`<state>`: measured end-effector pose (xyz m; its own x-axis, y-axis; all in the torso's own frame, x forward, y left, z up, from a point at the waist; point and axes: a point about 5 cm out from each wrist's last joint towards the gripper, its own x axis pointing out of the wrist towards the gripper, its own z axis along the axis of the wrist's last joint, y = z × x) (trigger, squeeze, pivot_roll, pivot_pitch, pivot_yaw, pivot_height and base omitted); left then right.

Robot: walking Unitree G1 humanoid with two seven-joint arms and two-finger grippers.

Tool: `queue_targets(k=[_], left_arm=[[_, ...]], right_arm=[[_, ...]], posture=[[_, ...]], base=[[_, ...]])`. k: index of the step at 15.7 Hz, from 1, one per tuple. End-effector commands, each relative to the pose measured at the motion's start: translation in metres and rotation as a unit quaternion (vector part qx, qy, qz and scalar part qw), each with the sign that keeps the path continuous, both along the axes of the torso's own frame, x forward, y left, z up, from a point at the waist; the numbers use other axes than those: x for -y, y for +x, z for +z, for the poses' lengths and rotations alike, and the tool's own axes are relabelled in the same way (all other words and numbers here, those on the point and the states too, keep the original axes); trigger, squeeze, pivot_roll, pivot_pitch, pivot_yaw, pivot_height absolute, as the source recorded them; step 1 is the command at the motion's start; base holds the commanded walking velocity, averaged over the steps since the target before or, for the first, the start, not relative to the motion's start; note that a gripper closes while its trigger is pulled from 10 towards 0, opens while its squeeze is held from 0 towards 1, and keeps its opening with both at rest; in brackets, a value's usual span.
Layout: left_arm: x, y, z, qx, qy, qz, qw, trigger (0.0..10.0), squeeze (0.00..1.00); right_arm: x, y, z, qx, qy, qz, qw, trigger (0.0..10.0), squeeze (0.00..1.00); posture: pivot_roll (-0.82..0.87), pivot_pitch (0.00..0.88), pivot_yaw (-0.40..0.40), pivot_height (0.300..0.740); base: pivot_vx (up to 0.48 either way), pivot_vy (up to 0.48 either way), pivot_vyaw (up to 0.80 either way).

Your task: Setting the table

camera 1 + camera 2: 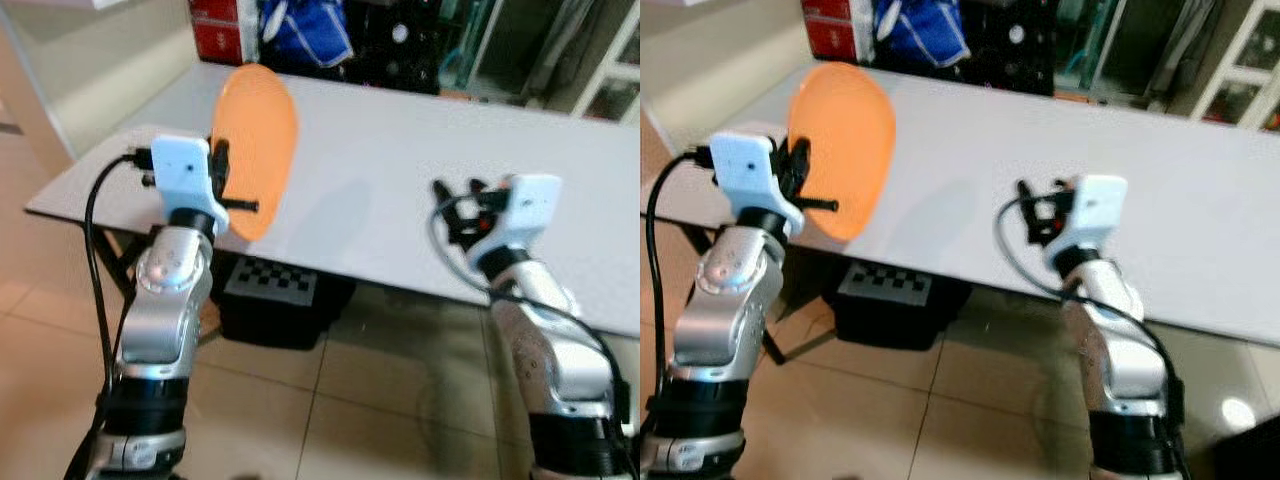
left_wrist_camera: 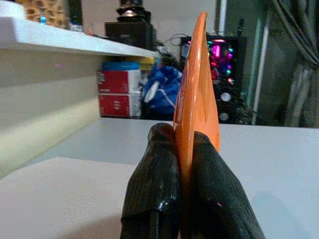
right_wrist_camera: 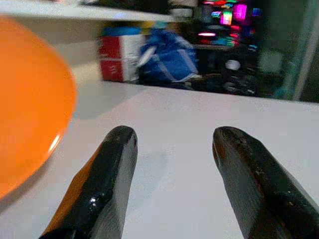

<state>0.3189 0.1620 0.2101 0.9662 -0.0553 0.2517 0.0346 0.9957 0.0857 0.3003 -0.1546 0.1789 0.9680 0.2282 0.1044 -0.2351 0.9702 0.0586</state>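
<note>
Nearest the camera, two silver arms rise from the lower edge of the head views over a beige tiled floor (image 1: pixel 380 400). The left gripper (image 1: pixel 235 205) is raised at the near left edge of the white table (image 1: pixel 420 190), and its two black fingers (image 2: pixel 154 189) are clamped tight on the lower rim of an orange plate (image 1: pixel 255 150), one finger on each face. The plate stands nearly on edge, upright in the air above the table's near left part, its face turned toward the right arm (the left wrist view shows it as a thin orange sliver rising from between the fingers). The right gripper (image 3: pixel 174 144) hovers just over the near edge of the table, well apart from the plate, its jaws spread wide with bare tabletop between the two fingers (image 3: pixel 112 184) and nothing held. Under the table, between the arms, sits a dark box carrying a black-and-white checkerboard panel (image 1: pixel 270 280). Beyond the far edge of the table are a red box (image 1: pixel 215 30) and a blue bag (image 1: pixel 305 30), then dark shelving with what appears to be lit electronic equipment (image 2: pixel 219 55), though blur prevents firm identification. A pale counter or ledge (image 2: pixel 65 37) runs along the left side.
</note>
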Motion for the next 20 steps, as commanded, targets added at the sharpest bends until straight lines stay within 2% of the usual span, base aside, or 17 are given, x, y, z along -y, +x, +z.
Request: queue_targets(k=[1,2,9,12,15,17,18,20], left_arm=[[-0.006,-0.003,0.011,0.026,-0.008,0.011,1.0,10.0,0.0],[-0.005,-0.003,0.011,0.025,-0.01,0.008,1.0,10.0,0.0],[0.011,-0.001,0.0,-0.005,-0.072,-0.059,0.996,10.0,0.0],[0.019,0.004,-0.001,-0.015,-0.097,-0.088,0.991,10.0,0.0],[0.024,0.013,-0.002,-0.027,-0.103,-0.115,0.988,10.0,0.0],[0.028,0.022,-0.005,-0.052,-0.138,-0.143,0.979,10.0,0.0],[0.029,0.029,-0.005,-0.063,-0.179,-0.151,0.97,10.0,0.0],[0.023,0.042,-0.006,-0.072,-0.23,-0.145,0.96,10.0,0.0]], right_arm=[[-0.005,0.002,0.0,-0.004,-0.015,0.007,1.0,10.0,0.0],[-0.005,0.002,0.0,-0.006,-0.017,0.005,1.0,10.0,0.0],[0.002,-0.005,0.002,0.0,0.002,0.019,1.0,10.0,0.0],[0.002,-0.004,0.004,0.005,0.006,0.022,1.0,10.0,0.0],[-0.001,-0.004,0.01,0.015,0.022,0.051,0.998,10.0,0.0],[-0.001,-0.004,0.01,-0.001,0.043,0.071,0.997,10.0,0.0],[-0.003,-0.006,0.01,-0.011,0.053,0.095,0.994,10.0,0.0],[-0.005,-0.011,0.007,-0.031,0.045,0.124,0.991,10.0,0.0]], posture=[[-0.02,0.0,-0.032,0.74],[-0.02,0.0,-0.032,0.74],[-0.03,0.0,-0.027,0.74],[-0.03,0.0,-0.031,0.74],[-0.03,0.0,-0.035,0.74],[-0.03,0.0,-0.038,0.74],[-0.04,0.0,-0.038,0.74],[-0.06,0.0,-0.036,0.74]], base=[[0.416,0.0,0.8],[0.412,0.0,0.8],[0.383,0.0,0.0],[0.0,0.0,0.0],[0.0,0.0,0.0],[0.0,0.0,0.0],[0.0,0.0,0.0],[0.0,0.0,0.0]])
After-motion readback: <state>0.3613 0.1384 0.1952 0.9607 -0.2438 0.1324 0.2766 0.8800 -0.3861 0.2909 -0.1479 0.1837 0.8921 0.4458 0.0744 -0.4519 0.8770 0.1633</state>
